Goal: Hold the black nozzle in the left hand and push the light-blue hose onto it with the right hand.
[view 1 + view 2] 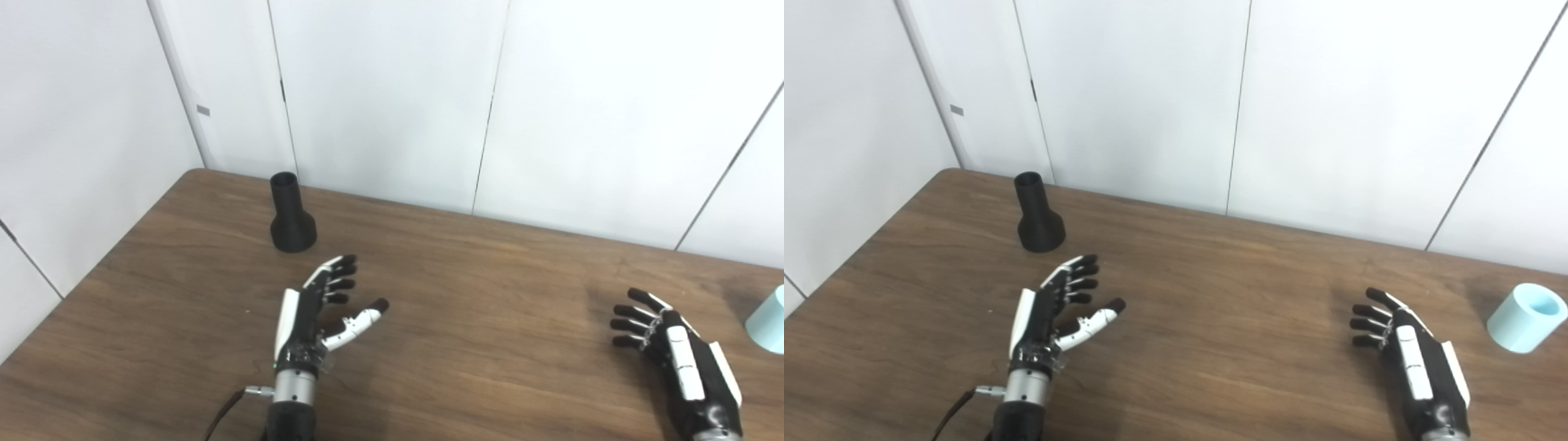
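The black nozzle (291,215) stands upright on its wide base at the back left of the wooden table (465,294), narrow mouth up. My left hand (321,306) is open a short way in front of it and to its right, fingers pointing toward it, holding nothing. A short light-blue hose piece (1526,317) stands on its end near the table's right edge, half cut off in the left eye view. Left of the hose, my right hand (1402,346) is open and apart from it, fingers spread.
White wall panels (392,92) run close behind the table's far edge and along its left side. A thin cable (223,413) leaves the left wrist toward the bottom edge.
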`<state>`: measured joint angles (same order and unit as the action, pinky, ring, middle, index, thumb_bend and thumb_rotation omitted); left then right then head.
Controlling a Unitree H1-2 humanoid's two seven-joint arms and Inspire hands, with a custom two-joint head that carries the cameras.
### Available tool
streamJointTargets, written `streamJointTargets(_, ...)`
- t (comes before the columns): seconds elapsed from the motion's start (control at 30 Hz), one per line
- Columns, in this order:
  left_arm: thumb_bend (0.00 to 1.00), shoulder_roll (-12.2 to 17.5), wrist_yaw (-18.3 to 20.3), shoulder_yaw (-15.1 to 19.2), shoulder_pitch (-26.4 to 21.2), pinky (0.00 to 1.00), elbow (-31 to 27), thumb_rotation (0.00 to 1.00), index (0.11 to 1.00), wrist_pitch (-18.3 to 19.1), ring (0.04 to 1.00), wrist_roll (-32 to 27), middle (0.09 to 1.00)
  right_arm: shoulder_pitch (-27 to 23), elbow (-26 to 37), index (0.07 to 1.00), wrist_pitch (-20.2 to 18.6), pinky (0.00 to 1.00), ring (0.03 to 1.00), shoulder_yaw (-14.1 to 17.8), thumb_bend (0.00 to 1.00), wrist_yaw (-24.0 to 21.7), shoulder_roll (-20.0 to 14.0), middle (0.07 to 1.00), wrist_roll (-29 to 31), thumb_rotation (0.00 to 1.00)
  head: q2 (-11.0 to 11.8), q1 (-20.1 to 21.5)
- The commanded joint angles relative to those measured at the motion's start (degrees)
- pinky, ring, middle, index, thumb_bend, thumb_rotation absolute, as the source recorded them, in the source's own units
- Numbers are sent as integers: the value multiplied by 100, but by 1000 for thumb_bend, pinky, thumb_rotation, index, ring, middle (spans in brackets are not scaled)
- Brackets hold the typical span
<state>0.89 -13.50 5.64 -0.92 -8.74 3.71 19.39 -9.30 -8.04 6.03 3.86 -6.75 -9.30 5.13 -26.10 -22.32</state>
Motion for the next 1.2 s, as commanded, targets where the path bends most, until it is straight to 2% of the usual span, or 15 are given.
streamJointTargets(0.0,800,132,-120,151,-154,706,-487,196,789,156,757,188,779,98,-59,787,20,557,661,39,278,-14,-51,693,39,914,36,-53)
streamJointTargets(0.17,830,396,-50,458,-299,719,-864,147,816,574,793,314,809,105,-18,787,-6,552,661,39,248,-7,-49,692,28,933,53,-49)
streamJointTargets(0.37,865,861,78,569,-546,761,-1110,206,846,1308,816,859,842,102,7,791,-77,565,662,57,258,-29,-36,697,86,918,63,-49)
streamJointTargets(0.5,900,1190,186,709,-701,729,-1136,196,877,1614,825,921,872,115,43,790,-58,563,662,37,251,-16,-45,694,30,913,61,-23)
streamJointTargets(0.67,925,1662,487,711,-883,721,-1095,226,900,2199,863,1220,909,134,87,789,-102,554,662,44,266,25,-22,695,13,912,43,-13)
streamJointTargets(0.77,935,1862,645,679,-991,738,-972,228,900,2307,885,1404,914,156,154,792,-157,559,662,46,275,27,-14,697,25,901,23,-9)
streamJointTargets(0.87,947,2025,602,605,-1119,746,-714,200,872,2240,898,1531,910,169,179,789,-113,557,660,29,262,31,-24,693,-23,901,-4,2)
streamJointTargets(0.97,968,2127,439,469,-1273,735,-303,175,857,2062,878,1649,884,171,190,782,-98,551,658,14,240,55,-34,690,-103,904,-17,6)
streamJointTargets(1.07,997,2181,494,273,-1467,721,26,176,844,2209,847,1825,856,177,226,782,-156,551,664,30,225,51,-18,691,-86,885,4,1)
streamJointTargets(1.17,1000,2223,664,140,-1654,763,335,177,839,2242,860,1743,859,179,232,778,-140,536,662,34,233,59,-11,684,-99,879,-8,6)
